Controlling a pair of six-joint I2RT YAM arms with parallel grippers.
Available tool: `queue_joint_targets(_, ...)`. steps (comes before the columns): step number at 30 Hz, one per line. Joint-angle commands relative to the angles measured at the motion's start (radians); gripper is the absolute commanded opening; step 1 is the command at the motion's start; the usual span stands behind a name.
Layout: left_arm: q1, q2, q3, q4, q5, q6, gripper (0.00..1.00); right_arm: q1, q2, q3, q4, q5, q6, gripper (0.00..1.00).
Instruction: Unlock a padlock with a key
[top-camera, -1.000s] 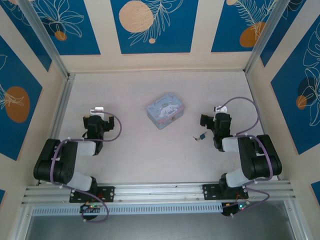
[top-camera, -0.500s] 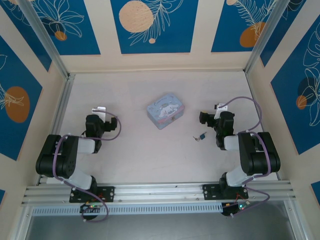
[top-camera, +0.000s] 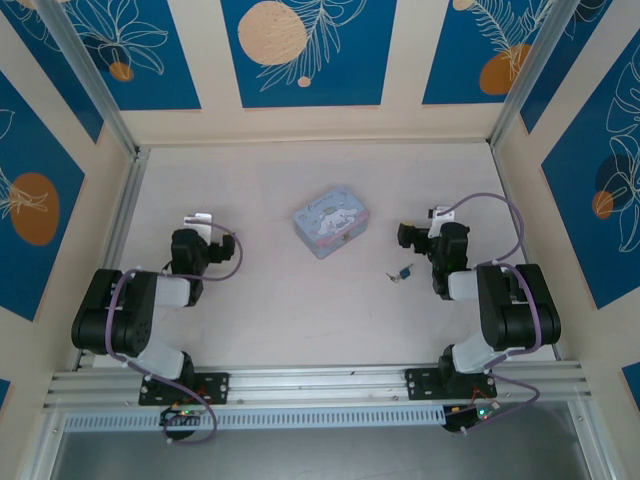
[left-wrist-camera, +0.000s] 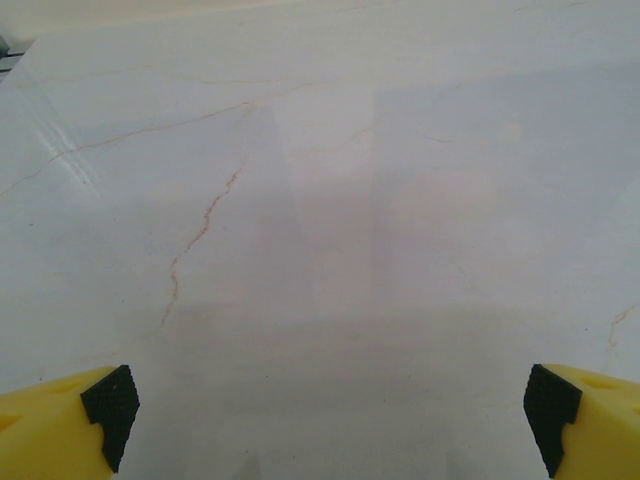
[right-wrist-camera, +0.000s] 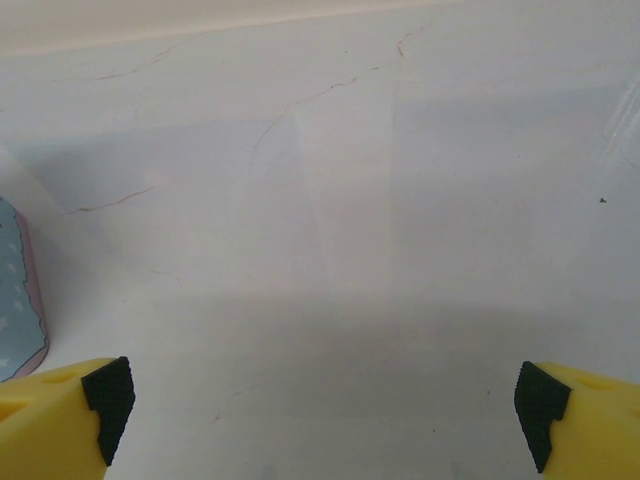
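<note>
Both arms nearly still since a second ago. Hands: left gripper, right gripper, fingers spread wide, empty. Items: padlock, key, close together on table, just beside right gripper. Advice: descend squarely, pinch key's bow.

Smooth marble-look table; tiny padlock seems blue.
</note>
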Motion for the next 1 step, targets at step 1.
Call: queue_joint_targets(1, 0.013, -0.006, 0.005, 0.042, 0.025, 0.006, 1.00, -0.004, -0.007, 0.008, 0.040, -0.015, -0.007, 1.00)
